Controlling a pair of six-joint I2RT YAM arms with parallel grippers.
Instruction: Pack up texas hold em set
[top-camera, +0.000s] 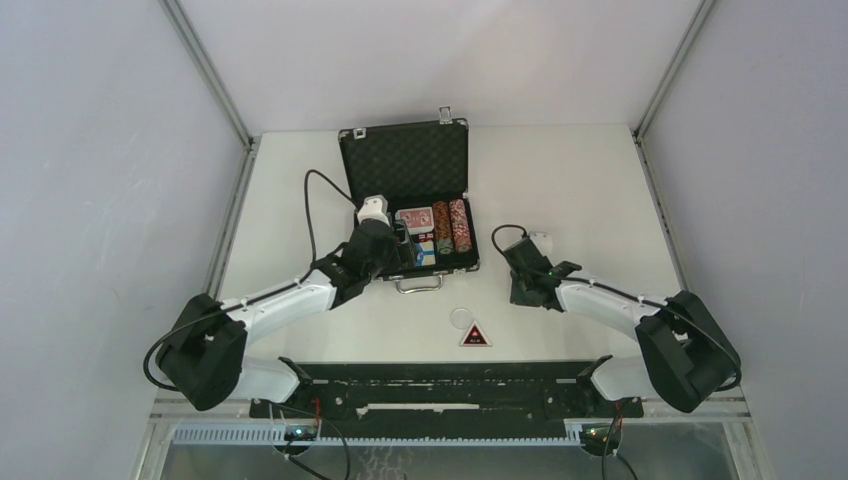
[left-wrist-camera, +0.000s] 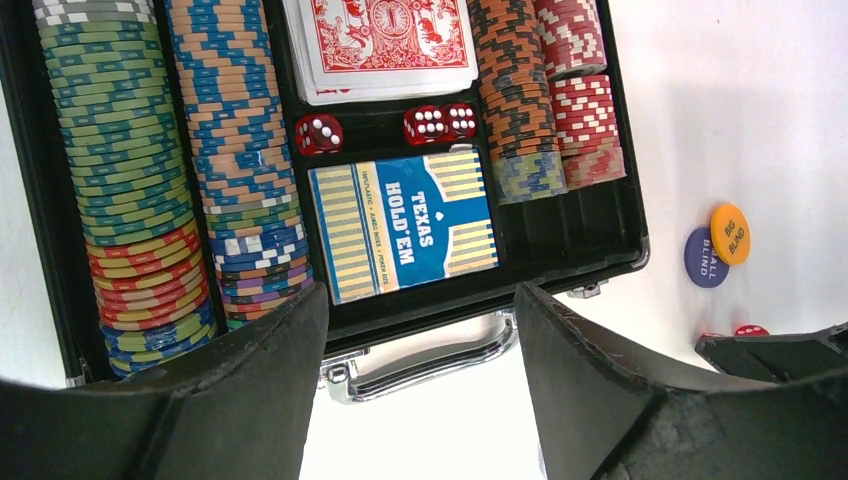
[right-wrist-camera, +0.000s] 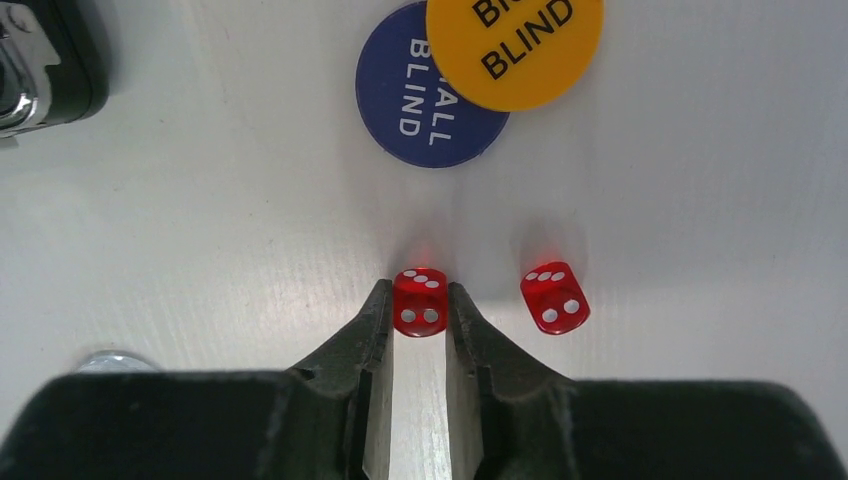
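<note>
The black briefcase (top-camera: 405, 160) lies open at the table's middle, lid up. In the left wrist view it holds multicoloured chip stacks (left-wrist-camera: 120, 170), a red deck (left-wrist-camera: 385, 45), a blue deck (left-wrist-camera: 405, 225) and three red dice (left-wrist-camera: 319, 133). My left gripper (left-wrist-camera: 420, 300) is open and empty over the case's front wall and silver handle (left-wrist-camera: 420, 360). My right gripper (right-wrist-camera: 420, 300) is shut on a red die (right-wrist-camera: 421, 303) at the table surface, right of the case. A second red die (right-wrist-camera: 554, 297) lies beside it. A blue token (right-wrist-camera: 410, 100) and an orange token (right-wrist-camera: 515, 45) lie just beyond.
A clear round disc (top-camera: 463, 318) and a red triangle marker (top-camera: 475, 335) lie in front of the case. A black rail (top-camera: 440, 385) runs along the near edge. The case corner (right-wrist-camera: 40, 60) is left of the right gripper. Grey walls stand on both sides.
</note>
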